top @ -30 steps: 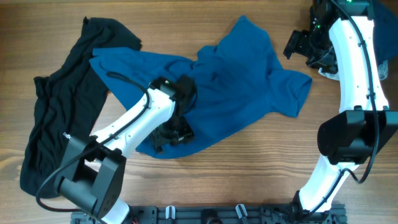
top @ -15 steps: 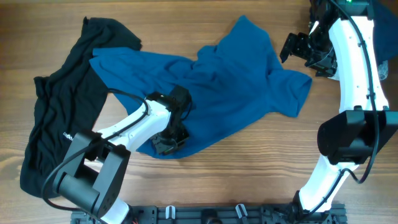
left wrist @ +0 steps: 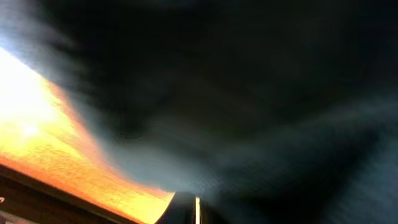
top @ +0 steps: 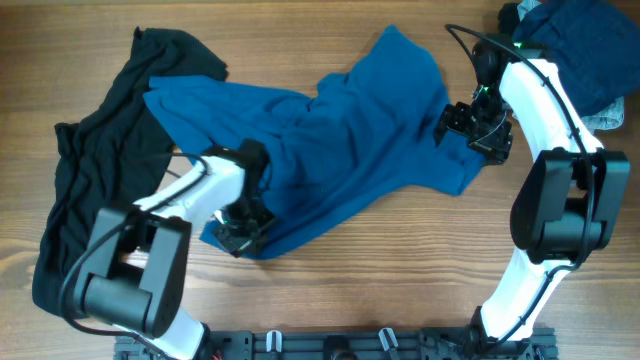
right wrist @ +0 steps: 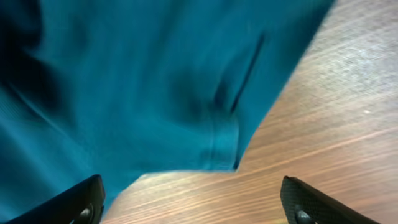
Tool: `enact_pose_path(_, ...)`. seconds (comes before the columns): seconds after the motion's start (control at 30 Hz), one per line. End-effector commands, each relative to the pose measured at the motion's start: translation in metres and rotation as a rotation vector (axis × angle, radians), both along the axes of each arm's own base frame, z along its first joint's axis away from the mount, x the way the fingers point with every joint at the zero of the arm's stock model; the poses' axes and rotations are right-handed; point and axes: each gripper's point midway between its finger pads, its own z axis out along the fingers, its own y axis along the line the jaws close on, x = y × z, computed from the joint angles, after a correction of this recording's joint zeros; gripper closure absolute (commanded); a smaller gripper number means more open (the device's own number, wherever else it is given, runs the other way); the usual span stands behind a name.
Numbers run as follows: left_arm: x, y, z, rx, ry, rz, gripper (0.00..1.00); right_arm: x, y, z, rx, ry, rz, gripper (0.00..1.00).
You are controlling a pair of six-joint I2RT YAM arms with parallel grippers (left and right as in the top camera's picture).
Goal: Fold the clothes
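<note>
1. A teal shirt (top: 350, 150) lies rumpled and unfolded across the middle of a wooden surface (top: 400, 290).
2. A black garment (top: 90, 190) lies along the shirt's left side. Its right edge is partly under the shirt, and it is also unfolded.
3. The left gripper (top: 240, 228) sits at the shirt's near-left corner with its jaws together, apparently pinching the hem. Its own camera shows mostly dark, blurred cloth. Holding that corner would let the arm draw the hem flat or carry it over.
4. The right gripper (top: 468, 125) hovers at the shirt's right sleeve (top: 455, 168). Its jaws are wide apart and hold nothing, with the sleeve hem just ahead of them. It looks placed to take the sleeve so both arms can stretch the shirt.
5. No containers are in view. A navy and pale denim heap (top: 575, 50) lies loose beyond the sleeve, apart from the shirt.
</note>
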Motion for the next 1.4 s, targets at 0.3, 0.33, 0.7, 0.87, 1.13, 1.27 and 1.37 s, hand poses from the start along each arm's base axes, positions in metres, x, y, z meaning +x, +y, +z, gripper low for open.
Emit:
enact_pose_path(0.3,0.004,0.039,-0.003,0.008,0.03,0.087,0.96,-0.03,0.021,-0.054,0.103,0.062,-0.047,0.2)
enact_pose_path(0.33,0.004,0.039,-0.003,0.005,0.029,0.08,0.96,-0.03,0.021,-0.055,0.104,0.058,-0.047,0.2)
enact_pose_path(0.7,0.002,0.039,-0.001,0.001,0.04,0.067,0.96,-0.042,0.023,-0.075,0.096,0.072,-0.074,0.58)
enact_pose_path(0.87,-0.003,0.039,0.0,-0.013,0.056,0.033,0.96,-0.044,0.003,-0.071,-0.004,0.081,-0.199,0.92)
enact_pose_path(1.13,0.009,0.024,0.006,-0.035,0.014,-0.033,0.96,-0.083,-0.077,-0.006,-0.288,0.076,-0.571,0.96)
enact_pose_path(1.27,0.019,-0.004,0.019,-0.063,-0.042,-0.134,0.96,-0.117,-0.104,0.022,-0.382,0.118,-0.771,0.95)
enact_pose_path(1.37,0.012,-0.019,0.02,-0.089,-0.032,-0.178,0.96,-0.138,-0.122,0.042,-0.475,0.116,-0.902,0.94)
